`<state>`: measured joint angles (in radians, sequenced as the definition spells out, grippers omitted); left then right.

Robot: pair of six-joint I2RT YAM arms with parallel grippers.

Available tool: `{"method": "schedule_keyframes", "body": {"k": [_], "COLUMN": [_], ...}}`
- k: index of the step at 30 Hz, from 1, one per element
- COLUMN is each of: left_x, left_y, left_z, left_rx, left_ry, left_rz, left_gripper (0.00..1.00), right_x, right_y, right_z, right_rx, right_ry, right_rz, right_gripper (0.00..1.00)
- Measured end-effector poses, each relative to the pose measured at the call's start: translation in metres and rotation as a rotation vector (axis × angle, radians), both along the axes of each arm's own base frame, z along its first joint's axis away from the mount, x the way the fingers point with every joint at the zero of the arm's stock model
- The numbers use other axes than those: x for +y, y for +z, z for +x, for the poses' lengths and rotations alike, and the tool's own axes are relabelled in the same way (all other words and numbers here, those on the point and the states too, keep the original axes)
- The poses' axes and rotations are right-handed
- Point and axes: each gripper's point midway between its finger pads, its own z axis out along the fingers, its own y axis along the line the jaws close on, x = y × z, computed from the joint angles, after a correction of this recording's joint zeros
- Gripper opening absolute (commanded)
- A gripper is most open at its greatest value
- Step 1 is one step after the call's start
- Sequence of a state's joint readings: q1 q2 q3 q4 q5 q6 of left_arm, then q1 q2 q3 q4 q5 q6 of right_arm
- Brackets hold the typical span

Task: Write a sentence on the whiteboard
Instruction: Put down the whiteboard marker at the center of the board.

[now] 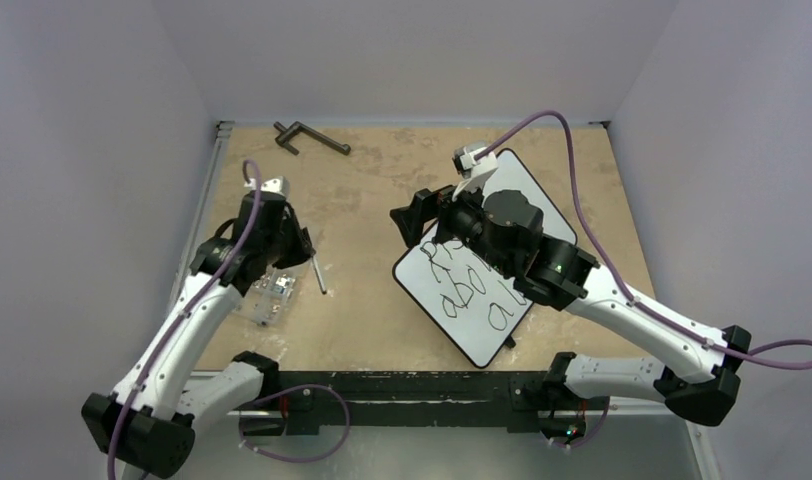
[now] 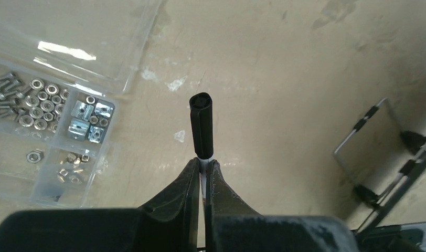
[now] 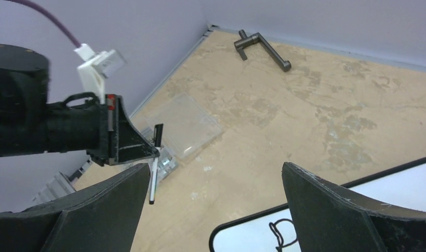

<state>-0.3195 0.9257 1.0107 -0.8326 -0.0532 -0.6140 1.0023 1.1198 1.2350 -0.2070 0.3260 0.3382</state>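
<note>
One view shows nuts [image 2: 35, 102]; two, whiteboard [image 1: 527, 178].

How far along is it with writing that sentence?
Black handwriting is already on the whiteboard, partly hidden by the right arm. The left gripper grips the marker off the board; the right gripper hangs open over its edge. Whether more words are left, I cannot tell.

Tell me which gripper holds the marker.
The left gripper, shut on the marker; the right gripper is open and empty by the whiteboard.
</note>
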Motion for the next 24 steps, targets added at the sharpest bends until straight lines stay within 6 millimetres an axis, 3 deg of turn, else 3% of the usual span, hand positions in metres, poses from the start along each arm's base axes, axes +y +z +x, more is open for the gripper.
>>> {"method": "schedule_keyframes", "body": {"k": [6, 13, 20, 24], "left_x": [-0.014, -0.015, -0.017, -0.018], "left_y": [-0.072, -0.131, -0.159, -0.164], "left_z": [-0.007, -0.008, -0.009, -0.008], "left_rx": [0.224, 0.386, 0.437, 0.433], "left_ry": [-0.076, -0.091, -0.101, -0.101], "left_rz": [0.135, 0.207, 0.217, 0.216], "left_gripper": [0.00, 0.00, 0.00, 0.09], "right_x": [-0.007, -0.018, -0.021, -0.021], "right_y": [-0.012, -0.013, -0.017, -0.017], "right_z": [-0.002, -0.005, -0.006, -0.006], "right_rx": [0.017, 0.015, 0.017, 0.015], "right_ry": [-0.009, -0.025, -0.029, -0.029], "right_rz": [-0.042, -0.058, -0.074, -0.078], "right_gripper": [0.99, 0.99, 0.99, 0.99]}}
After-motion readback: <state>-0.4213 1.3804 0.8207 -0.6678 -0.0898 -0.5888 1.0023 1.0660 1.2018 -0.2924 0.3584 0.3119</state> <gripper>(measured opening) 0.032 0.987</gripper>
